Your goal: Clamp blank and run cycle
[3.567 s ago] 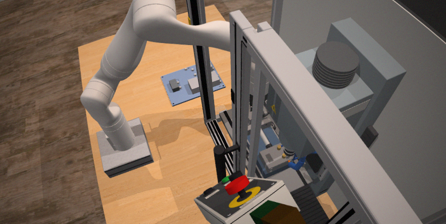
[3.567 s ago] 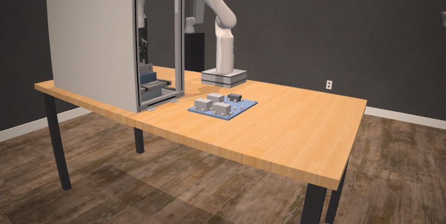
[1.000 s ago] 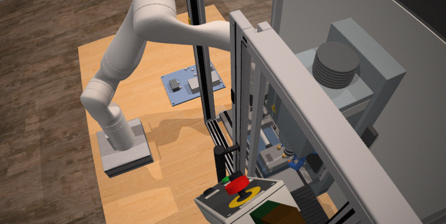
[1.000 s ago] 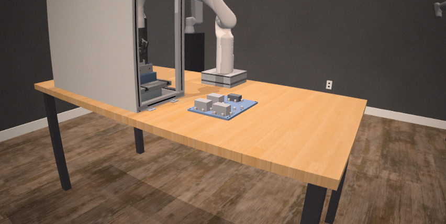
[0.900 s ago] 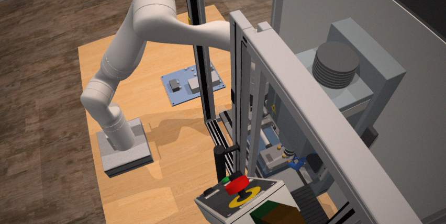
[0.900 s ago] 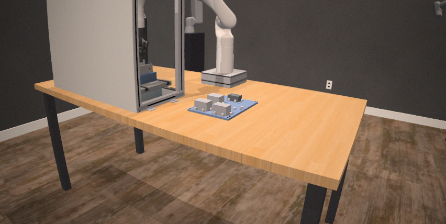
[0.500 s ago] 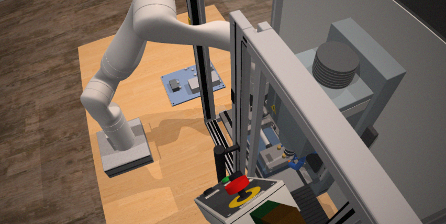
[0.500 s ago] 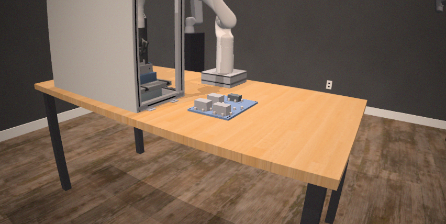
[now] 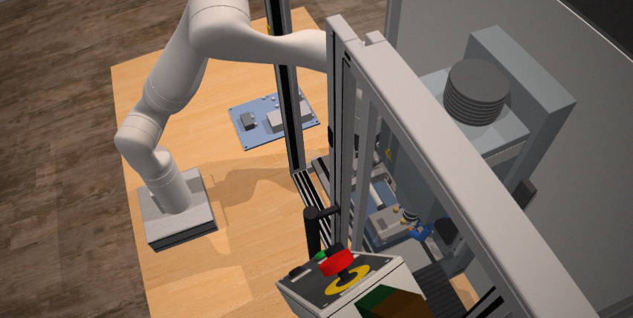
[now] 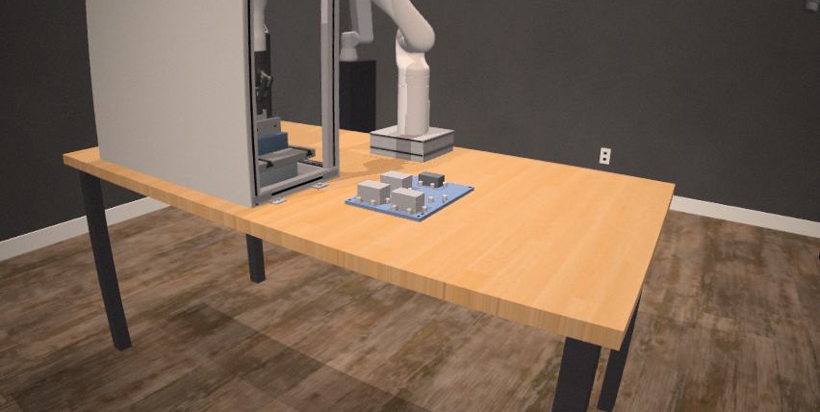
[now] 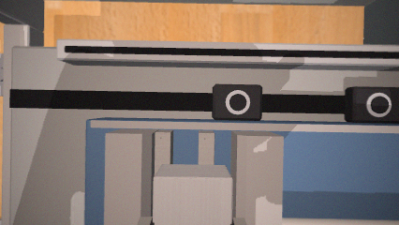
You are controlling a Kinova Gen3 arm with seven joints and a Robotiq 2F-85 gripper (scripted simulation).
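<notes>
My gripper (image 11: 192,221) (image 10: 266,113) is inside the guard, shut on a light grey blank (image 11: 193,199). In the wrist view the blank is between the left jaw (image 11: 123,180) and the right jaw (image 11: 259,173), over the two low bars, left (image 11: 163,149) and right (image 11: 206,149). The bars' far ends look upright; whether the blank rests on them is hidden. I cannot make out the work stop. The dark setting master (image 9: 247,120) (image 10: 431,179) stands on the blue plate (image 9: 256,139) (image 10: 457,189) with three light blanks (image 10: 373,192) (image 10: 396,180) (image 10: 407,200).
The guard's posts (image 9: 283,93) (image 10: 329,64) stand around the arm's forearm. The control column carries the black knob (image 9: 335,249), green button (image 9: 320,254) and red stop button (image 9: 336,261). A black upright handle (image 9: 312,231) is beside it. Black clamps (image 11: 237,102) (image 11: 372,104) sit beyond the vise.
</notes>
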